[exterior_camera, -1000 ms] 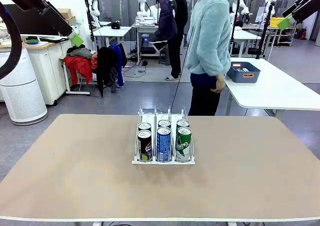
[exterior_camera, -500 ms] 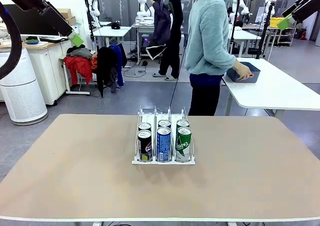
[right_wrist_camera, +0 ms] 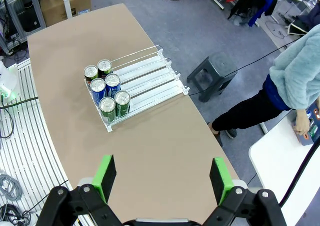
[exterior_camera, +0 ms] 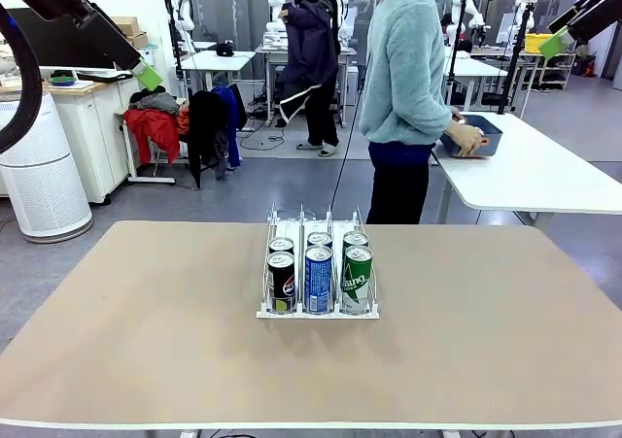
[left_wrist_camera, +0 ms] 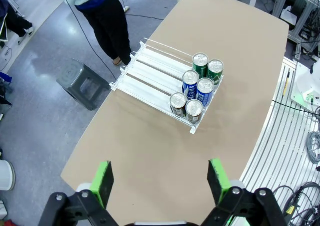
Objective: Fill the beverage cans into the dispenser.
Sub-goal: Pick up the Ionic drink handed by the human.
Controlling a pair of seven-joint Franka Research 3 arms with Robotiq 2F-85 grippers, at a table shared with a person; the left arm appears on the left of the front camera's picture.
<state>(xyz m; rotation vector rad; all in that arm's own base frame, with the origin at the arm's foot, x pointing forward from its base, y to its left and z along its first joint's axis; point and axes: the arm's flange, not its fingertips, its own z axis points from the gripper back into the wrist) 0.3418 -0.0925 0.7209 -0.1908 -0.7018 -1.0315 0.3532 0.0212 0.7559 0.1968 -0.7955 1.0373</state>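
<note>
6 cans (exterior_camera: 319,275) in dispenser (left_wrist_camera: 150,70) — near end.

The left hand (left_wrist_camera: 161,181) and right hand (right_wrist_camera: 162,180) are black, each with two bright green pads (left_wrist_camera: 103,182). The person (exterior_camera: 406,98) wears a fuzzy pale-blue fleece (exterior_camera: 413,59) and dark trousers (exterior_camera: 394,193).

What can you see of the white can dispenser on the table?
The dispenser is a low white rack of plastic and thin wire rails with three parallel lanes, lying flat in the middle of the table. Six cans stand upright in it, two per lane, bunched at the robot-side end; the far part of each lane is bare.
</note>
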